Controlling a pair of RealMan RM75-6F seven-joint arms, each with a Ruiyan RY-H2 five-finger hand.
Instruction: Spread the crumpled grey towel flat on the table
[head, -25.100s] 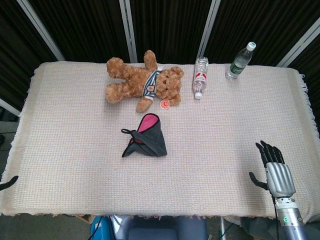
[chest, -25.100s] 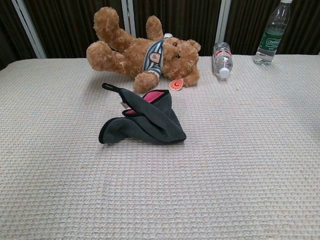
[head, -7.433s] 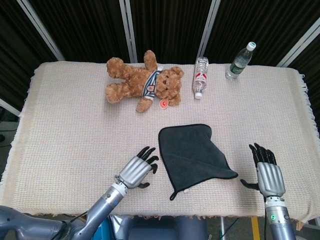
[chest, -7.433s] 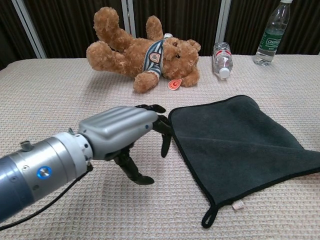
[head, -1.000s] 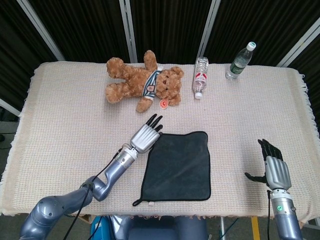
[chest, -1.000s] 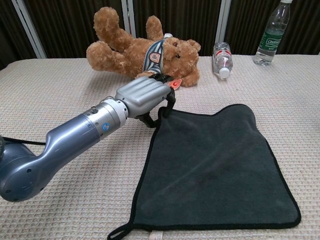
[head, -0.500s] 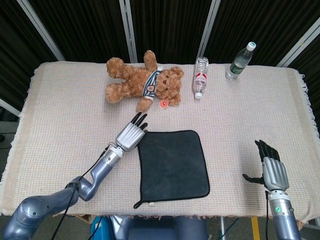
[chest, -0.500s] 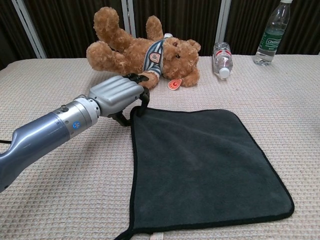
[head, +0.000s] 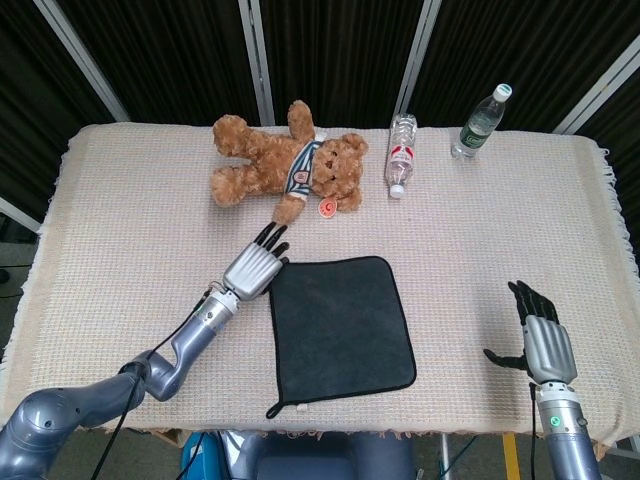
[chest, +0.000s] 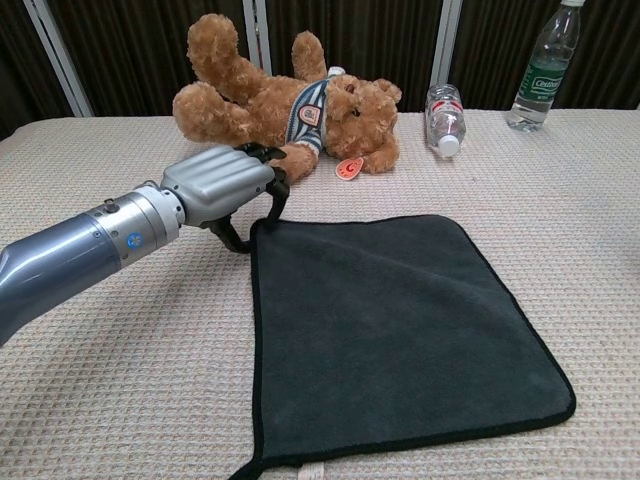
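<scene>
The grey towel lies flat on the beige table cover, roughly square, with a small loop at its near left corner; the chest view shows the towel smooth, without folds. My left hand is at its far left corner. In the chest view the left hand has its fingers curled down over that corner, with the thumb beneath, pinching the edge. Off at the table's near right edge, apart from the towel, my right hand hovers with fingers apart, holding nothing. The chest view does not show it.
A brown teddy bear lies just behind the left hand, close to its fingertips. A clear bottle lies on its side at the back, and a green-labelled bottle stands further right. The table cover is fringed at its edges.
My left hand has drawn the towel's far left corner to the left, and the whole towel has slid left with it and squared up. The right hand has barely moved.
</scene>
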